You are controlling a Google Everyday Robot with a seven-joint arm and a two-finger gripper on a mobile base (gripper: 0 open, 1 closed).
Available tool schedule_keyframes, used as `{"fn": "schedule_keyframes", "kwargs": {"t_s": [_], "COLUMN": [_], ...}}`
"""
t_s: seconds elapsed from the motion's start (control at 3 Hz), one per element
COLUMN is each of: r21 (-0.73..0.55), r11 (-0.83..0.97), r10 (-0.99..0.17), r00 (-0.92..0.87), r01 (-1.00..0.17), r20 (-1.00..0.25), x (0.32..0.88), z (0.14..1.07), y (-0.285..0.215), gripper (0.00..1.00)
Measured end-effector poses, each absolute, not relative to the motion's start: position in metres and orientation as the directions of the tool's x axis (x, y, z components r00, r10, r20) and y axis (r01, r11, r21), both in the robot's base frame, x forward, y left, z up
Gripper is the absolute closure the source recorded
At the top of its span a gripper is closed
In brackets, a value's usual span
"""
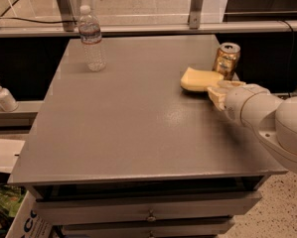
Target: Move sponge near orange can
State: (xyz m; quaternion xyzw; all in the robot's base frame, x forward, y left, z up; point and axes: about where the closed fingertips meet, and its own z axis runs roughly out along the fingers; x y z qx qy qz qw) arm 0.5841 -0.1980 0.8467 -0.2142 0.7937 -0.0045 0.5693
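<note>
The pale yellow sponge [197, 79] lies low over the grey table [128, 123] at its right side, just left of the orange can [226, 58], almost touching it. The can stands upright near the table's right edge. My gripper [213, 87] reaches in from the right on the white arm [267, 118]. Its pale padded fingers [221, 94] are closed on the sponge's right end.
A clear plastic water bottle [92, 38] stands at the table's back left. A soap dispenser [3, 95] sits on a ledge to the left. Drawers [148, 212] lie below the table front. A railing [138, 29] runs behind the table.
</note>
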Motion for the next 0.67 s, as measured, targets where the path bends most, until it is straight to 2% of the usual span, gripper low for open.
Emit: {"fn": "schedule_keyframes", "kwargs": {"t_s": [0.33, 0.67], "r21": [-0.243, -0.229], "r11": [0.918, 0.926], "r10": [-0.337, -0.324], "r00": [-0.292, -0.324], "r01": [-0.314, -0.298], "r20": [-0.895, -0.889], "x": [0.5793, 0.5746], "z": [0.8383, 0.8296], "y": [-0.2065, -0.2126], "gripper": [1.0, 0.82]}}
